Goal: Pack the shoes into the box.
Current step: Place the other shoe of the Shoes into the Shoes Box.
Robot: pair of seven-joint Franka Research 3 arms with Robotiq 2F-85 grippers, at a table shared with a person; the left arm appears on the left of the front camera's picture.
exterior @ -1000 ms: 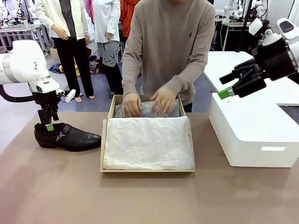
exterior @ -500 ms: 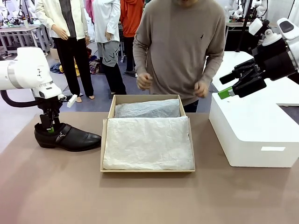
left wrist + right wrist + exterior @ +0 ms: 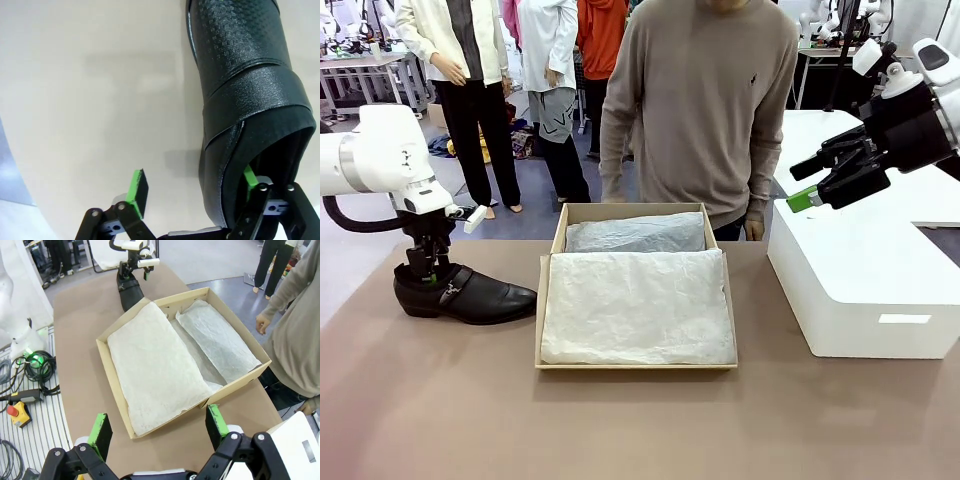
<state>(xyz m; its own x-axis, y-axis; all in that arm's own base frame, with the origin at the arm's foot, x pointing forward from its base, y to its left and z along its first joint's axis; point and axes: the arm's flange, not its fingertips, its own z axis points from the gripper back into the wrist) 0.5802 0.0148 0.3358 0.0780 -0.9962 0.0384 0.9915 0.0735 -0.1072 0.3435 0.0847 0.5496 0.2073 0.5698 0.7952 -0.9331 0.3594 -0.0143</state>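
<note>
Shoe (image 3: 470, 292) sits on the table (image 3: 640, 430) at the box's (image 3: 546, 310) 9 o'clock, toe pointing to 3 o'clock, straight at it. Left gripper (image 3: 425, 272) straddles the heel rim, jaws apart, not pinching yet, and it's easily the nearer arm.

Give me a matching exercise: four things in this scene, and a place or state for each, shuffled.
1 shoe
2 box
3 white block
4 right gripper

a open, in the air
b lined with white tissue paper
c on the table, robot's left of the box
d on the table, robot's right of the box

Pairs: 1-c, 2-b, 3-d, 4-a
</note>
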